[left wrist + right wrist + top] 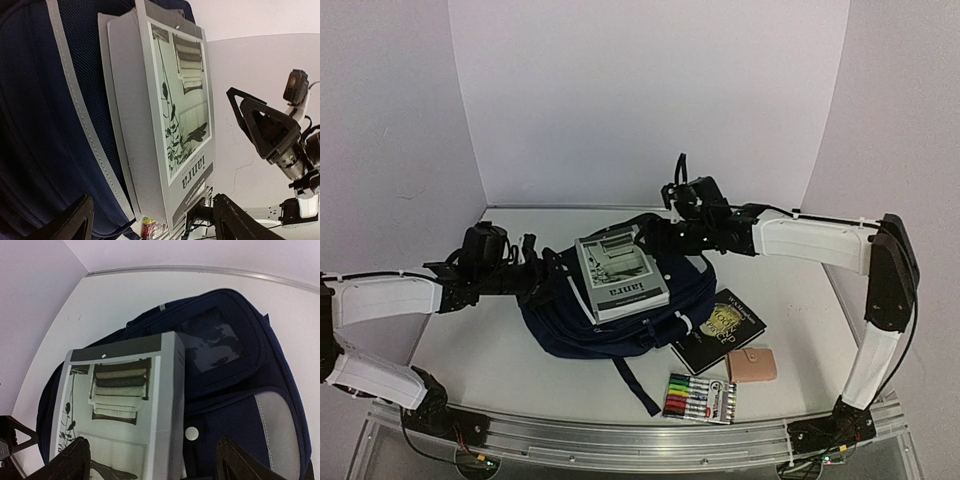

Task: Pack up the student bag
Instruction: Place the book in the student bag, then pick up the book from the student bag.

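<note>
The student bag [605,325], navy with grey stripes, lies flat in the middle of the table. A grey hardcover book [620,268] rests on top of it. My left gripper [548,278] is at the bag's left side, open, its fingers wide apart on either side of the book's [170,100] near edge and the bag's [40,125] striped panel. My right gripper [655,238] hovers at the bag's far right end, open. Its wrist view looks down on the book [125,400] and the bag [240,390], nothing gripped. The left gripper [155,225] and right gripper [155,462] both hold nothing.
A black book [718,330] lies right of the bag, with a tan wallet [755,365] beside it and a pack of coloured markers [700,398] near the front edge. A bag strap [635,385] trails toward the front. White walls enclose the back and sides.
</note>
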Tool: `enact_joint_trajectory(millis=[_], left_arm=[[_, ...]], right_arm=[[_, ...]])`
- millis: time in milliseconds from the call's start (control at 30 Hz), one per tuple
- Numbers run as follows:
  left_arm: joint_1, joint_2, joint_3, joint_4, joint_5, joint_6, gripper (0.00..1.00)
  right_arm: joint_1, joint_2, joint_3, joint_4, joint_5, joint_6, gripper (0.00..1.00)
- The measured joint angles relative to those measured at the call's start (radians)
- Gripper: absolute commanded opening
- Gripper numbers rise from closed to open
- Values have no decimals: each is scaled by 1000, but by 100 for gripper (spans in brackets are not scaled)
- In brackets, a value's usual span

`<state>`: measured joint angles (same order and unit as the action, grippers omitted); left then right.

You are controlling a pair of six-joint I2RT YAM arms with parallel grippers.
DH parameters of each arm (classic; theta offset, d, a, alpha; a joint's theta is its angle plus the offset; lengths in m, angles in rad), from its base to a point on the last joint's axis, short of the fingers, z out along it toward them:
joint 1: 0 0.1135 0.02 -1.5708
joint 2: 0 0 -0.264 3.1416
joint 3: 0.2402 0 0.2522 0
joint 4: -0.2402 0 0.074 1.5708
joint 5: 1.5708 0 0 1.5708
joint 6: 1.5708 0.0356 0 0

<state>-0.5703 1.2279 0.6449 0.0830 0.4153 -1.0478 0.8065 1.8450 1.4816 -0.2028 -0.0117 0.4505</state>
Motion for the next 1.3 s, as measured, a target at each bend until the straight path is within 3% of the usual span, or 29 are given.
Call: enact_joint_trajectory(millis=[233,667,1033,1300], left_arm=[[-52,113,47,40,5,3,69],[-60,228,77,87,21,2,45],[-60,269,77,146,37,-2,42],[-60,278,73,160,38,-7,42]], right_arm=[[-68,-3,-84,26,-227,30,77],[-64,23,-98,85,-403,99,76],[-65,73,-142,118,-399,154,76],[-71,70,-188,239,-516,216,65]])
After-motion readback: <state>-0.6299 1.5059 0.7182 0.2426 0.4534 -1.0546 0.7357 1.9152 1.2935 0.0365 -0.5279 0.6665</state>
